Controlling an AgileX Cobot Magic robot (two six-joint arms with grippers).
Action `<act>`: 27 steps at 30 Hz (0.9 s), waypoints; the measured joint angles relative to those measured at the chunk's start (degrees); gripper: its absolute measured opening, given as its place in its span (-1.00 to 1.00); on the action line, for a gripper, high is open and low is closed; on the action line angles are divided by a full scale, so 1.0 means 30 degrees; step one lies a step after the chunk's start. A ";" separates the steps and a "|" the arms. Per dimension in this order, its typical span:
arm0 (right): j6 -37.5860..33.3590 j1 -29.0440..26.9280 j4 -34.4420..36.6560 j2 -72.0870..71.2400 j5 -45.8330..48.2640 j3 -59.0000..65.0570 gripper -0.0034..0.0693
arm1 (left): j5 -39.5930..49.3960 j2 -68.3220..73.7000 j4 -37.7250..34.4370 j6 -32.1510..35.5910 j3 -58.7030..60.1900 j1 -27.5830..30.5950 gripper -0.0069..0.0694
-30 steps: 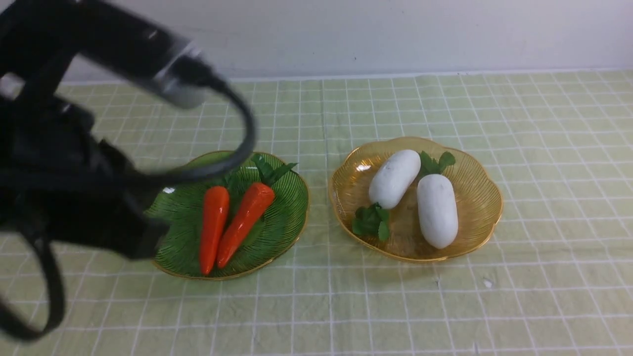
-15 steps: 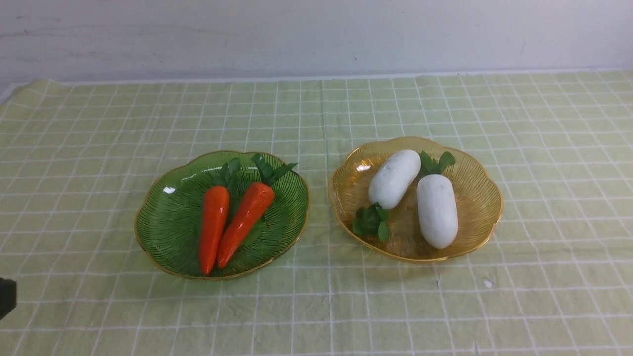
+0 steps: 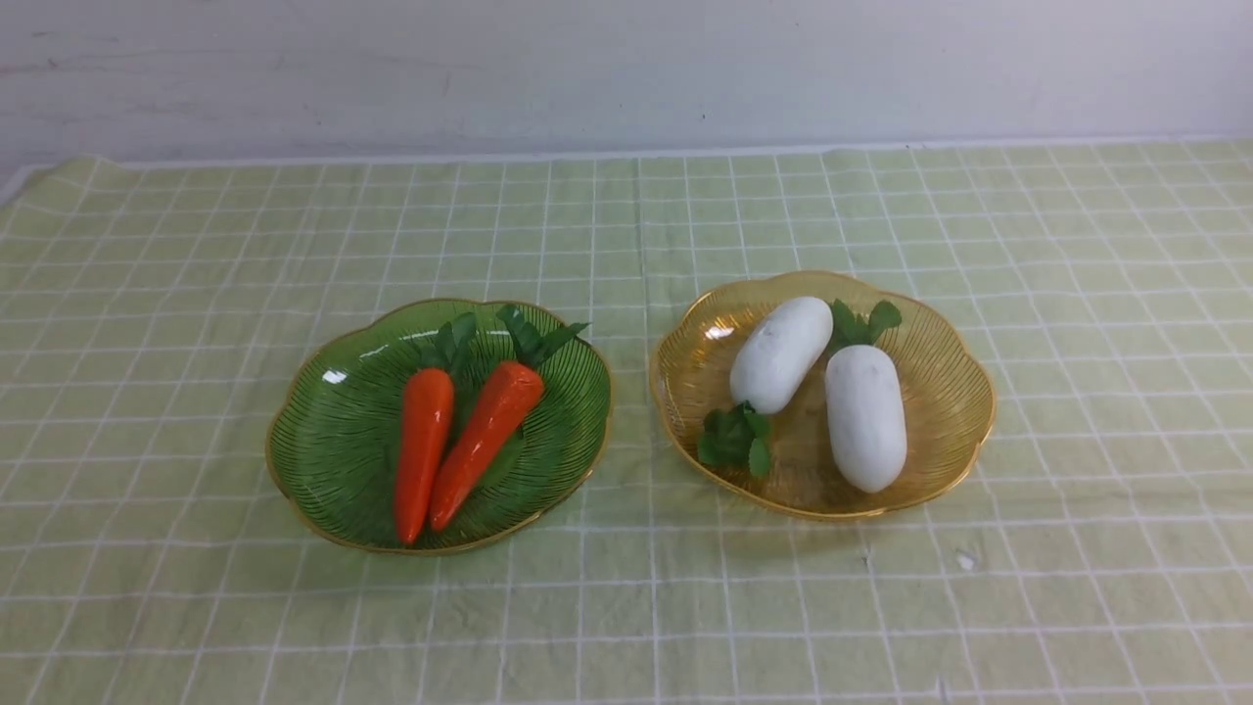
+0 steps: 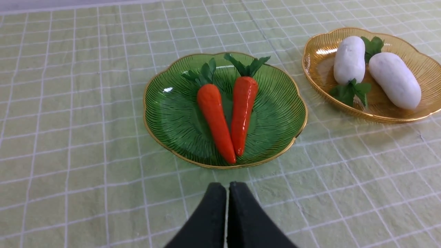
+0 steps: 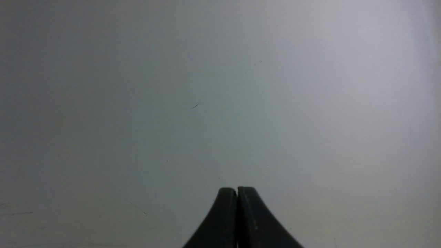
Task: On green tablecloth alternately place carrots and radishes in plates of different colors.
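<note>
On the green tablecloth (image 3: 626, 607) stand two plates. The dark green plate (image 3: 338, 441) holds two orange carrots (image 3: 423, 452) (image 3: 487, 428), side by side, leafy tops toward the wall. The amber plate (image 3: 945, 392) holds two white radishes (image 3: 780, 352) (image 3: 864, 416). Neither arm shows in the front view. In the left wrist view my left gripper (image 4: 227, 186) is shut and empty, short of the green plate (image 4: 172, 113), with the carrots (image 4: 215, 117) just beyond it. My right gripper (image 5: 237, 189) is shut and empty, facing a plain grey surface.
A pale wall (image 3: 626, 69) runs along the back edge of the cloth. The cloth's left corner (image 3: 69, 171) shows at the back left. Open cloth lies in front of and around both plates.
The left arm, which covered the left side of the front view a second ago, has withdrawn out of that view. The carrots, radishes and plates have not moved.
</note>
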 joint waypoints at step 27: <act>-0.0016 0.0000 0.0000 0.0000 0.0000 0.0000 -0.94 | -1.0645 -0.6259 -0.8234 1.1010 1.2963 1.1836 -0.84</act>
